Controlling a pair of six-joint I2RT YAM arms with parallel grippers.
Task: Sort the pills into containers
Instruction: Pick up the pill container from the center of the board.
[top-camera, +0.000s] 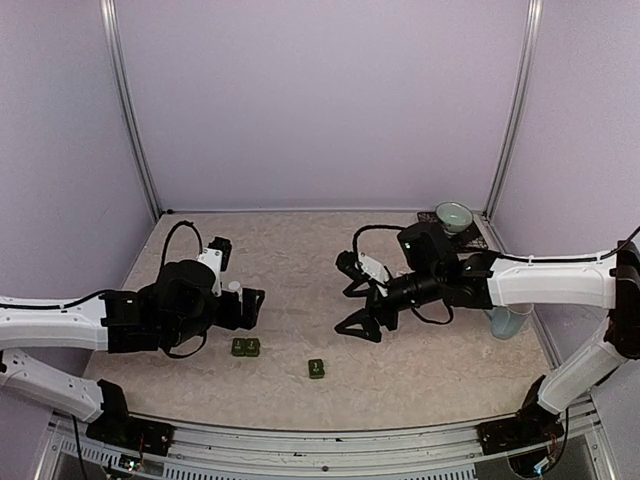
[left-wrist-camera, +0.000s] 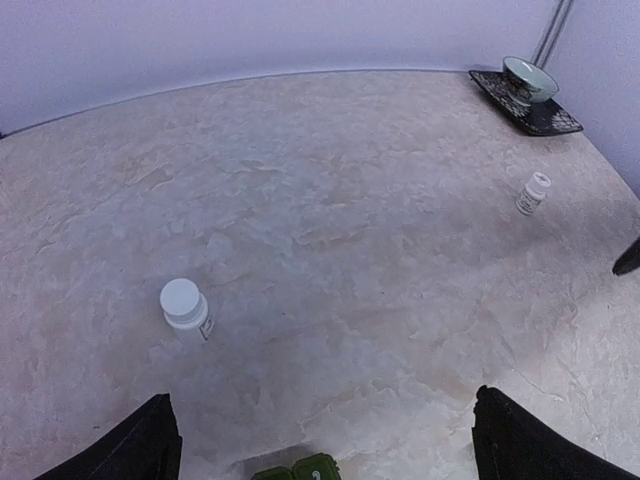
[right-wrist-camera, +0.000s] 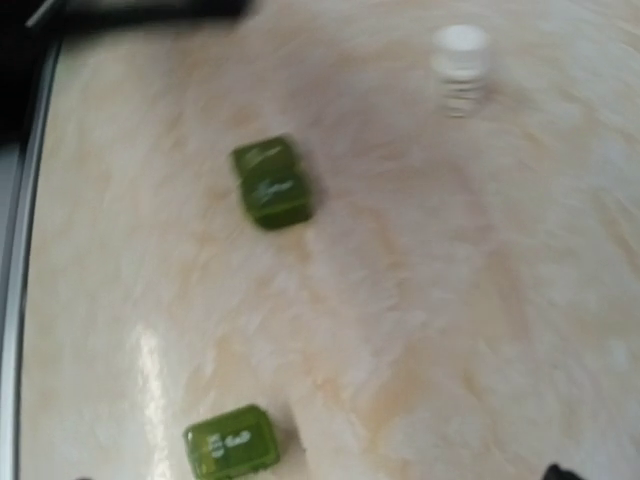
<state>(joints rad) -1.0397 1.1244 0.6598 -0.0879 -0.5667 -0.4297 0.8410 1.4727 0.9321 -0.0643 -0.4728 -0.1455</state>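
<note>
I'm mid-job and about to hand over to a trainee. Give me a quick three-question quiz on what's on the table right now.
1. True or false: the joined pair of green containers and the single green container lie apart from each other on the table.
2. What does the left tool hold? A: the joined pair of green containers. B: nothing, it is open. C: the single green container.
3. Fill in: the green bowl in the far right corner sits on a dark ___.

Key: 1 true; 2 B; 3 saucer.
</note>
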